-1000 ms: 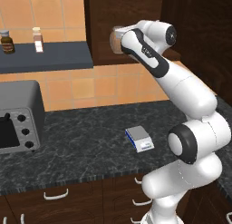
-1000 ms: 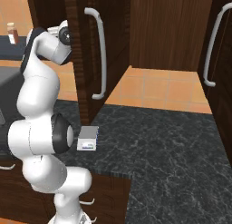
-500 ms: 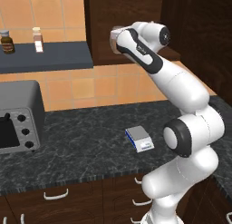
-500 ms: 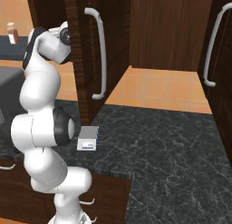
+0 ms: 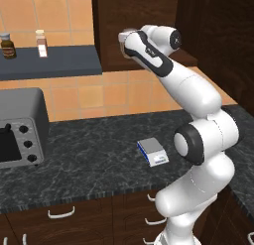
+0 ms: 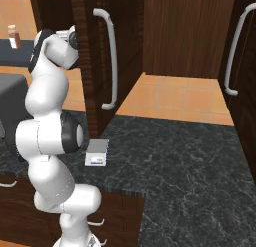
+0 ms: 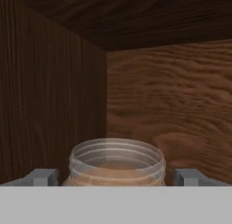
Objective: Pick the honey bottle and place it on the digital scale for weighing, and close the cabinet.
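Note:
The honey bottle (image 7: 117,160), a tan-brown jar with a pale clear-looking lid, stands inside the dark wooden cabinet (image 5: 134,21). It sits low in the hand view, between my two fingertips (image 7: 43,177). My gripper (image 7: 115,177) is open, with a small gap on each side of the jar. In the left base view my gripper (image 5: 124,40) reaches into the cabinet's opening. The cabinet door (image 6: 92,66) stands open, with its silver bar handle (image 6: 113,61) facing out. The digital scale (image 5: 154,152) (image 6: 97,152) lies bare on the dark counter beside my arm.
A grey toaster oven (image 5: 20,127) stands at the counter's left. Above it a dark shelf (image 5: 49,63) carries two small bottles (image 5: 7,44). A second brown cabinet with a silver handle (image 6: 235,51) is at the right. Drawers with white handles (image 5: 62,212) run below the counter.
My hand has edged slightly down and further toward the cabinet interior while the arm stretched a little. The scale and the door have not moved.

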Robot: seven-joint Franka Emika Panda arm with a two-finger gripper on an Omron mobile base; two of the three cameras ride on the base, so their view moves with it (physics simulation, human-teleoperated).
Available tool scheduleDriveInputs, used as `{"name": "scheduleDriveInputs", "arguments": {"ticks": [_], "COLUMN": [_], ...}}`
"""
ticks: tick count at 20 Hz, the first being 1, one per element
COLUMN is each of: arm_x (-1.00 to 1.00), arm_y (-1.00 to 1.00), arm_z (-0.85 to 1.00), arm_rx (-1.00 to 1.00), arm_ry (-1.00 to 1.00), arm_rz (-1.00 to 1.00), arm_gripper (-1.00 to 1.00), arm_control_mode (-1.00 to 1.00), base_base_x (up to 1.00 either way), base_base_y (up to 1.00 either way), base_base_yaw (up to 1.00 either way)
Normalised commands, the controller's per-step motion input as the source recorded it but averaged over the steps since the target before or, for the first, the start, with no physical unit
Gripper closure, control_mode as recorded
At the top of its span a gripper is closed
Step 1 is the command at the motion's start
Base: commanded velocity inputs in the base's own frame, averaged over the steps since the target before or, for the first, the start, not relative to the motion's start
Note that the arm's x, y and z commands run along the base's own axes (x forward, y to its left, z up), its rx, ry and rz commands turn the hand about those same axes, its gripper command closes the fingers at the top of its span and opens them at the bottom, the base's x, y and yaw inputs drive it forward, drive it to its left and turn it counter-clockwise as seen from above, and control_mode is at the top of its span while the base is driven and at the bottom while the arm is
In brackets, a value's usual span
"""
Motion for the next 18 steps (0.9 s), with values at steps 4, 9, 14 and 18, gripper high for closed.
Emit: {"name": "scheduleDriveInputs", "arguments": {"ticks": [4, 9, 14, 18], "arm_x": [0.13, 0.16, 0.03, 0.06], "arm_y": [0.01, 0.02, 0.0, 0.19], "arm_z": [0.0, 0.0, 0.0, -0.15], "arm_rx": [0.0, 0.0, 0.0, 0.0], "arm_ry": [0.07, 0.12, 0.1, 0.12], "arm_rz": [0.0, 0.0, 0.0, 0.0], "arm_gripper": [-1.0, -1.0, -1.0, 1.0], "arm_control_mode": [-1.0, -1.0, -1.0, -1.0], "base_base_x": [0.0, 0.0, 0.0, 0.0], "base_base_y": [0.0, 0.0, 0.0, 0.0], "base_base_yaw": [0.0, 0.0, 0.0, 0.0]}}
